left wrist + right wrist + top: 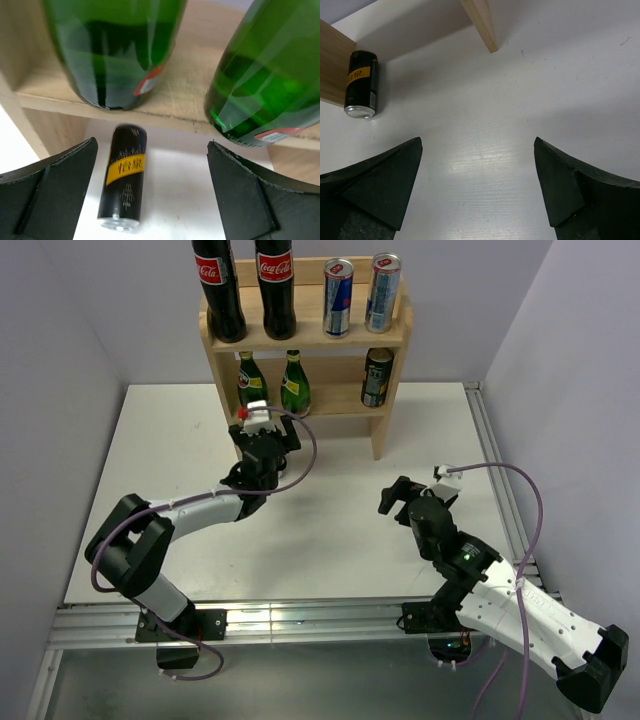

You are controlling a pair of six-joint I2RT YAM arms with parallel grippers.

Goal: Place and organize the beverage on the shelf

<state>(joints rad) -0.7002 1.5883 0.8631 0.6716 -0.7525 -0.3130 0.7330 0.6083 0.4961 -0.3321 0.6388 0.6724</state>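
The light wood shelf [355,337] stands at the table's back. Its top tier holds two cola bottles [248,285] and two slim cans [360,295]. Its lower tier holds two green bottles [272,385] and an upright black can [377,377]. My left gripper [264,425] is open and empty just in front of the green bottles [125,50]. Another black can with a yellow label [123,176] lies on the table under the lower board, also in the right wrist view [361,85]. My right gripper [410,490] is open and empty over bare table [477,142].
The shelf's right side panel foot [481,25] stands on the white tabletop [180,470]. An aluminium rail [495,470] runs along the table's right edge. Grey walls close the sides.
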